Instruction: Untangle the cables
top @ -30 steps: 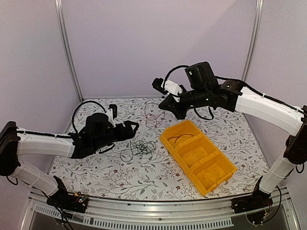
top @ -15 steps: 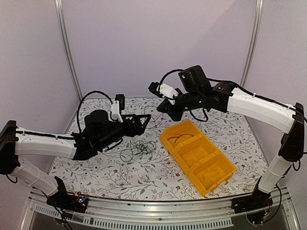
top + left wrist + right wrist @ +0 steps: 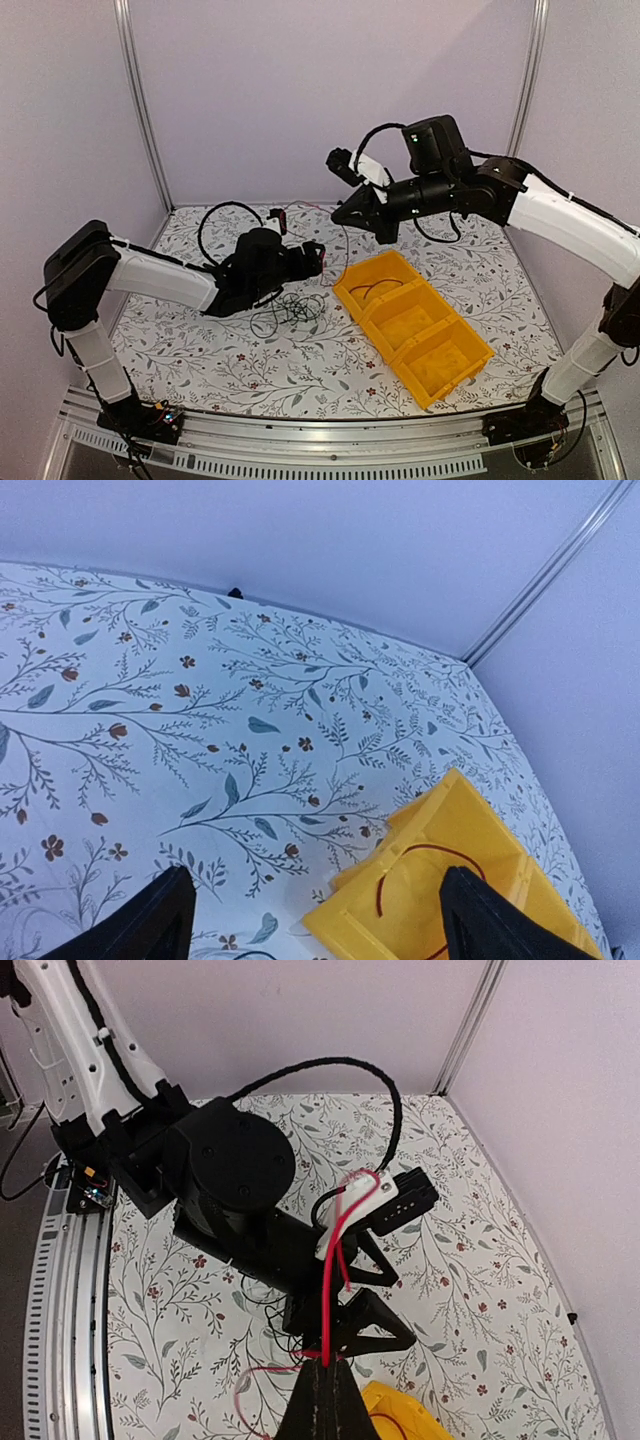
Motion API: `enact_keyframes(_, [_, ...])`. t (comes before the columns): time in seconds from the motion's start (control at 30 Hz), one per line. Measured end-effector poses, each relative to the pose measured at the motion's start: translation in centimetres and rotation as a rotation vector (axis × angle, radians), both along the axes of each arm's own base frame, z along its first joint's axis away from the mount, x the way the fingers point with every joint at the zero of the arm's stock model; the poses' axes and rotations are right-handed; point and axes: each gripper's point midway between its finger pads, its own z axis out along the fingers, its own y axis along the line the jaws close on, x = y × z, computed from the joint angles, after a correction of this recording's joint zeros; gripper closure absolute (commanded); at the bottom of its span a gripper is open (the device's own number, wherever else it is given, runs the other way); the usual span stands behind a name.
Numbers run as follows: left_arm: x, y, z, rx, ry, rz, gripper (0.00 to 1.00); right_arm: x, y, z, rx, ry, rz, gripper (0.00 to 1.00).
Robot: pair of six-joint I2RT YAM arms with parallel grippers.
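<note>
Crossing the left gripper (image 3: 400,1310), red cable (image 3: 326,1300) runs near yellow bin (image 3: 460,383).

Tangle (image 3: 290,308) left of bin (image 3: 440,365) (cable (image 3: 377,289) inside)

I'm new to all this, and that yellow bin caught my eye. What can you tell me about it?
The bin looks like bright yellow plastic, one open-topped piece split into three compartments in a row. It sits flat on the flowered table, at an angle, right of the middle. The far compartment holds a thin looped cable, red in the left wrist view. The other two look empty. Nothing else touches it.
</note>
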Motion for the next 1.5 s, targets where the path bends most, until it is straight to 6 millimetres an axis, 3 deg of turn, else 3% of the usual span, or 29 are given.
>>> enact_keyframes(0.13, [0.1, 1.1, -2.4, 0.029, 0.054, 0.025, 0.14, 1.1, -2.9, 4.2, 0.080, -0.051, -0.046, 1.00])
enact_keyframes(0.27, [0.1, 2.0, -3.2, 0.057, 0.072, 0.035, 0.14, 2.9, -6.0, 5.5, 0.112, -0.080, -0.118, 1.00])
enact_keyframes(0.37, [-0.3, 2.9, -2.8, 0.095, 0.068, 0.036, 0.13, 3.8, -7.7, 3.8, 0.087, -0.060, -0.161, 1.00])
enact_keyframes(0.5, [-0.9, 4.6, -0.1, 0.108, 0.025, 0.052, 0.12, 4.4, -10.1, -1.2, -0.001, -0.002, -0.214, 1.00])
enact_keyframes(0.63, [-1.7, 7.2, 3.4, 0.079, -0.036, 0.089, 0.12, 3.6, -12.2, -6.2, -0.100, 0.042, -0.240, 1.00])
enact_keyframes(0.77, [-2.6, 8.9, 5.0, 0.063, -0.072, 0.116, 0.12, 2.5, -13.5, -9.1, -0.168, 0.056, -0.238, 1.00])
enact_keyframes(0.93, [-3.3, 10.4, 5.5, 0.083, -0.083, 0.137, 0.11, 1.5, -14.8, -11.4, -0.243, 0.050, -0.228, 1.00])
enact_keyframes(1.1, [-3.6, 10.9, 5.6, 0.093, -0.082, 0.140, 0.11, 1.6, -15.2, -12.4, -0.275, 0.041, -0.226, 1.00])
enact_keyframes(1.27, [-3.8, 11.0, 4.9, 0.107, -0.068, 0.130, 0.11, 3.3, -14.6, -13.5, -0.297, 0.043, -0.245, 1.00])
enact_keyframes(1.5, [-4.2, 10.7, 4.0, 0.137, -0.041, 0.091, 0.11, 7.4, -13.1, -15.6, -0.338, 0.022, -0.299, 1.00])
